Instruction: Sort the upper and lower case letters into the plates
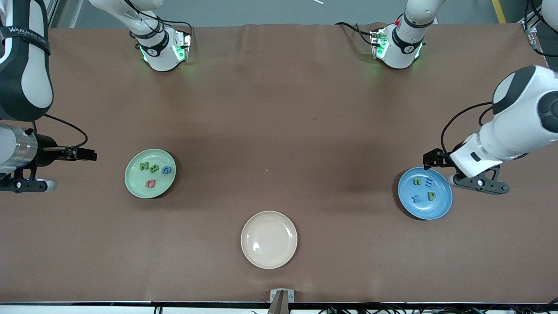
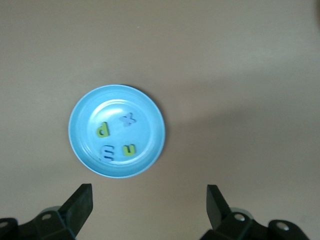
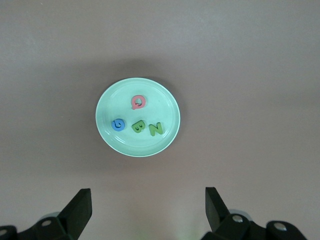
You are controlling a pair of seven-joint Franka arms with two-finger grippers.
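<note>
From the front, the green plate [image 1: 150,173] lay toward the right arm's end and held N, B, G, Q; the blue plate [image 1: 425,193] lay toward the left arm's.

Left wrist: the left gripper [image 2: 149,204] hung wide open above n, m, x, p.

Right wrist: the right gripper [image 3: 148,206] gaped empty too.

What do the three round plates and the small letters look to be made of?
Mint green plate, blue plate, cream plate: likely glossy plastic or melamine, given the highlights on their wells. Letters, such as the pink Q: thick, matte, probably foam or soft plastic.
</note>
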